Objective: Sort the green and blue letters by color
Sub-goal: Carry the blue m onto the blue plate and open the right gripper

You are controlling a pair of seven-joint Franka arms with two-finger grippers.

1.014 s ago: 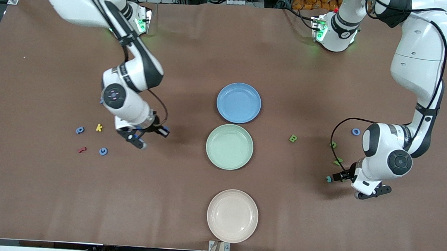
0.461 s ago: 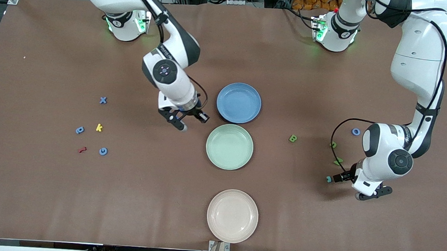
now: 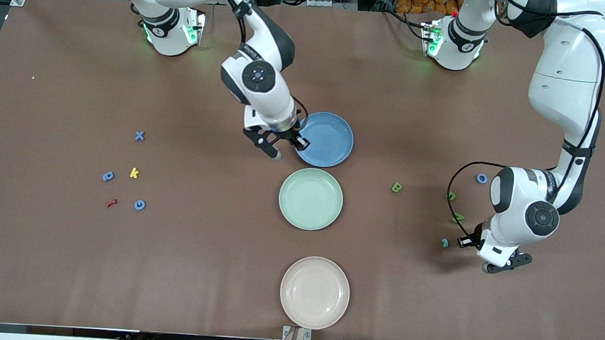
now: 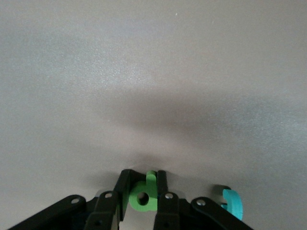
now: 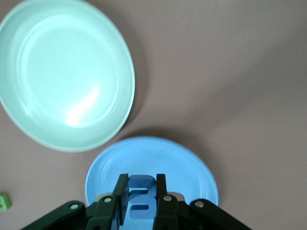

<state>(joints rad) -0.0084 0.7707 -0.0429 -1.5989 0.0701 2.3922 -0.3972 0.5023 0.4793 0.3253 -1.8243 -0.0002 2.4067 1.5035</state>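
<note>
The right arm has swung in from the loose letters at its own end of the counter point(image 3: 66, 260), and its gripper point(image 3: 283, 147) now hangs at the edge of the blue plate point(image 3: 336, 140). Its fingers point(image 5: 121, 191) are clamped narrow on a blue letter point(image 5: 139, 201), which sits between them directly over the plate's floor. The first blue piece looks about ready to drop; I judge only a release remains for it.

The right arm is stretched out from its base, wrist tipped down over the plate rim, with the green plate point(image 3: 310, 199) just past the fingertips.

The left arm has barely shifted. Its gripper point(image 3: 473, 249) stays low, fingers pinched on a green letter point(image 4: 143, 196), with a teal letter point(image 4: 232, 203) just beside them on the counter.

Other blue and green letters lie scattered, some green ones close by the left gripper.
</note>
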